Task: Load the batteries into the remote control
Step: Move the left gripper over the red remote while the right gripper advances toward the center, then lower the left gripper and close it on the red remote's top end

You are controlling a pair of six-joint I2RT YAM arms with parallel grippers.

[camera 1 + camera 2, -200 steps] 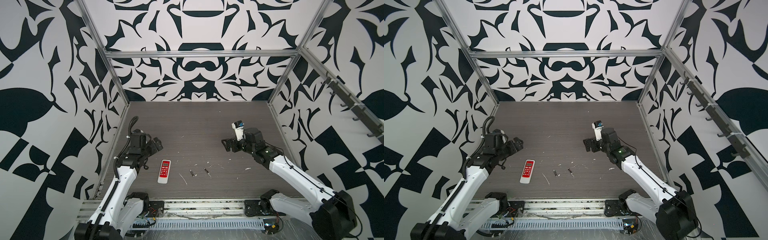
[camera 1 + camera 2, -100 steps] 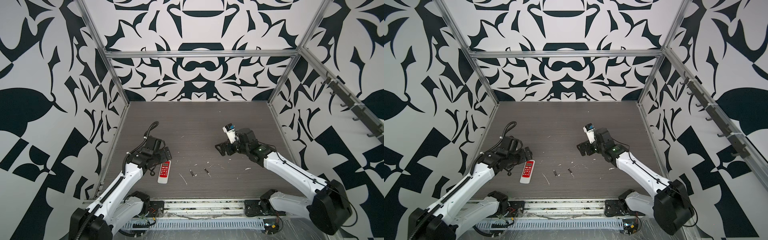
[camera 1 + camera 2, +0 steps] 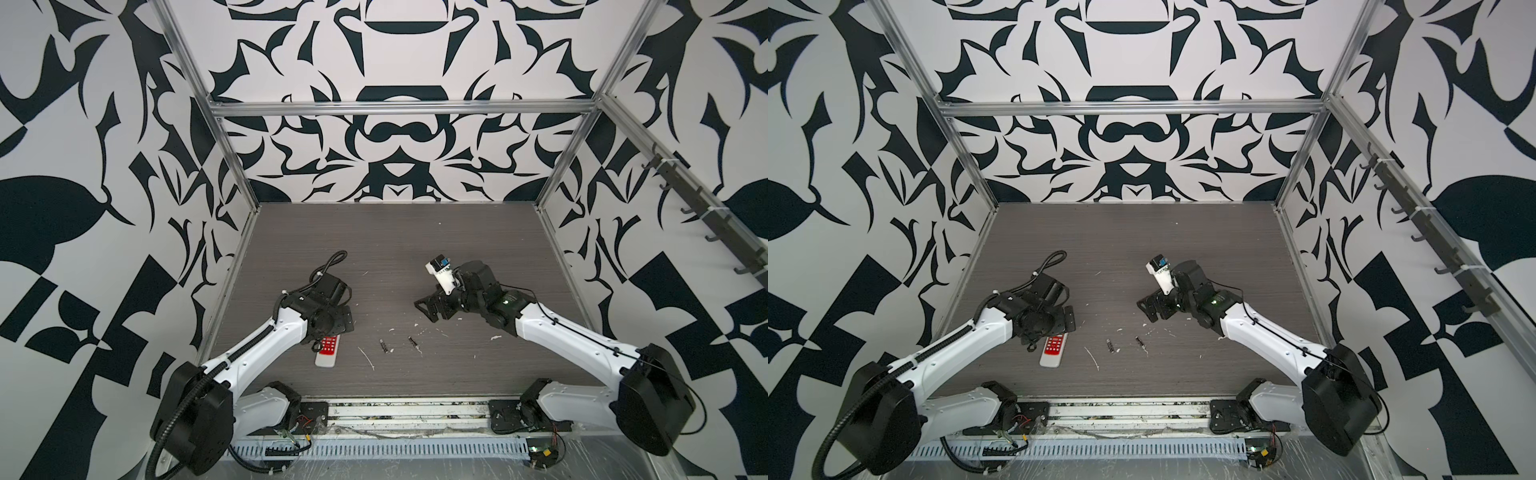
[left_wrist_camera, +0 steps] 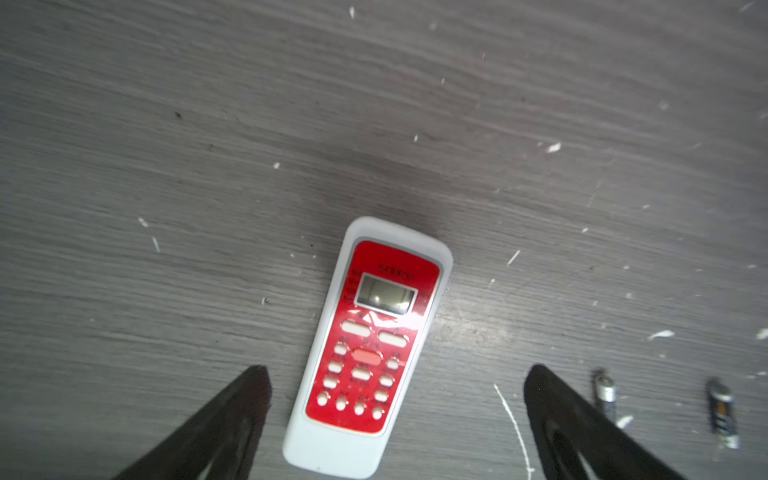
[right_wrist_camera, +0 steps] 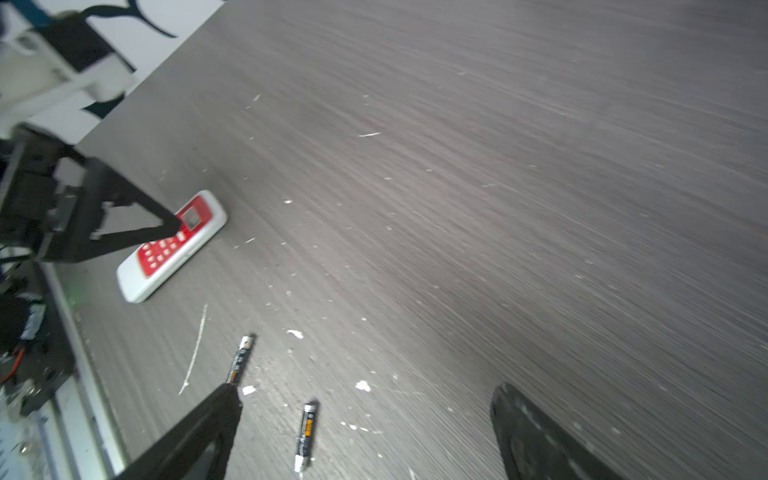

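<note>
Left gripper (image 4: 397, 369) gapes empty over the remote (image 4: 370, 345) — light, stiff, probably slick; pinch its long edges. Right gripper (image 5: 365, 387) also spread, empty.

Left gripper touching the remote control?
Apart. Left wrist view: left gripper open, straddling the remote control, bare table showing between it and each fingertip.
</note>
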